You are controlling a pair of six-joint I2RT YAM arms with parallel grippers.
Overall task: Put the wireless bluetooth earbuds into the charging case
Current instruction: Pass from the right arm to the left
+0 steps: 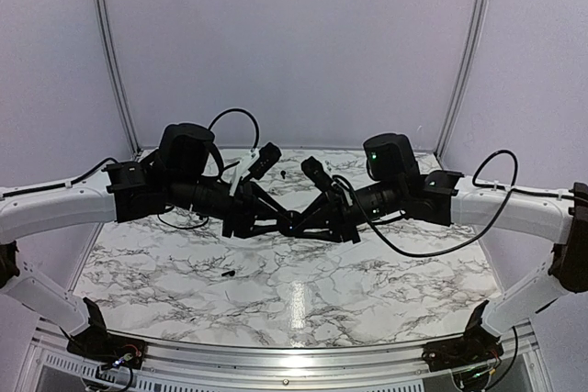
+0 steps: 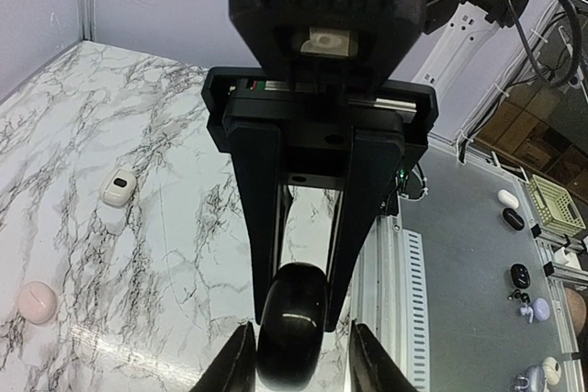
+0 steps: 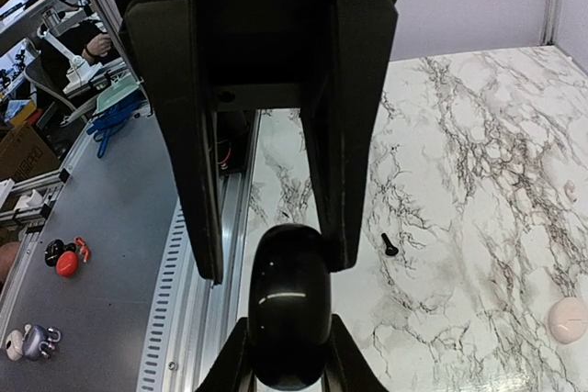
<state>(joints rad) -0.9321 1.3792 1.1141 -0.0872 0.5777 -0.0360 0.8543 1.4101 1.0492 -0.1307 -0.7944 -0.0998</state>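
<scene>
A small cream-pink pebble lies flat on the marble table (image 2: 138, 254), on the side away from the arms' bases. Nothing touches it. A white squarish piece (image 2: 119, 186) lies on the table well apart from it. One of the wireless bluetooth earbuds (image 3: 390, 244), a tiny black stub, lies by itself on the table near the spot under the two grippers. It is not in the case. In the top view a tiny dark speck (image 1: 284, 174) lies farther back on the table, too small to tell what it is. Up in the air over the middle of the table the two arms meet nose to nose. Between them is the charging case, a black round puck (image 2: 289, 319), standing on its edge. The right gripper (image 3: 288, 366) has its fingers squeezed on the puck from both sides and holds it up. The left gripper (image 2: 296, 369) has its fingers on either side of the same puck, set narrow. One finger is right by the puck and a thin gap shows at the other, so it does not pinch it. Past the near edge of the table is a grey bench (image 2: 459, 273) with a few small loose things on it.
</scene>
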